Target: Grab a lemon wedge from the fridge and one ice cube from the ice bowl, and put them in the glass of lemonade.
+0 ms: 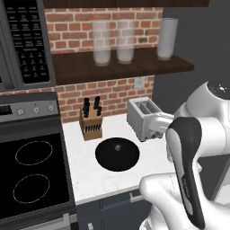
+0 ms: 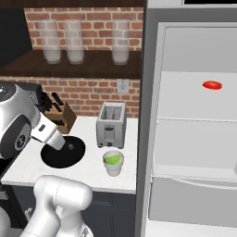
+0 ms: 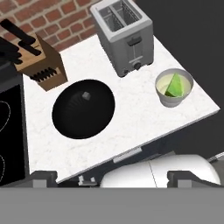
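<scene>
Lemon is sitting in the lemonade; I am now going for the ice.

I am holding the gripper [image 3: 112, 178] high over the counter edge with its jaws standing fully apart and nothing between them. Nearest me, the glass of lemonade [image 3: 174, 87] is standing at the counter's front corner, the lemon wedge [image 3: 175, 85] already lying in it. Beside it, further along, the ice bowl [image 3: 83, 108] is sitting with one small ice cube [image 3: 85, 95] near its middle. Behind are standing the toaster [image 3: 124, 34] and the knife block [image 3: 38, 59]. The fridge [image 2: 194, 139] is hanging open at the far side. Next I am judging a descent straight over that cube, fingers straddling it.
</scene>
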